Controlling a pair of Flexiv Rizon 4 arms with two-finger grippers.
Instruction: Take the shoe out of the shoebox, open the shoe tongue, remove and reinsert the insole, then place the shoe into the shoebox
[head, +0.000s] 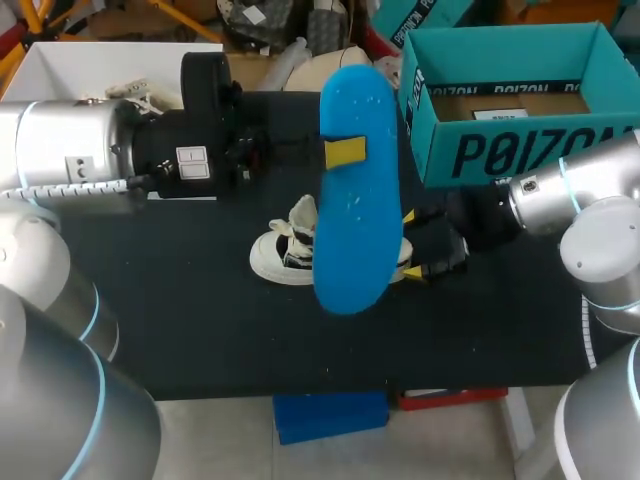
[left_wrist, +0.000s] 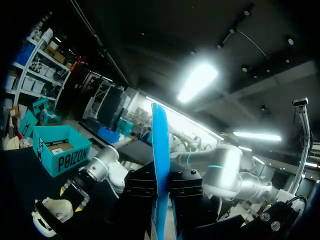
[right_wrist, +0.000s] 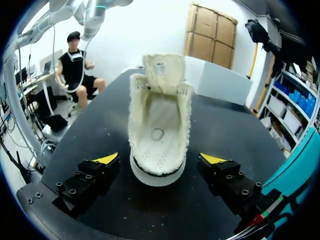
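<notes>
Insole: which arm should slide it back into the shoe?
Left, I'd say: the left gripper is shut on the blue insole above the shoe; the right gripper stands open astride the shoe's heel, fit to steady it.

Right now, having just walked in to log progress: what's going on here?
The left claw grips the blue insole, held up above the table. The white shoe sits on the table outside the teal box, with the open right claw on either side of its heel, not gripping.

surface: black table (head: 200, 330) | middle: white shoe (head: 280, 255), upright | far right corner: teal shoebox (head: 520, 150) | far left: white box (head: 60, 70)
</notes>
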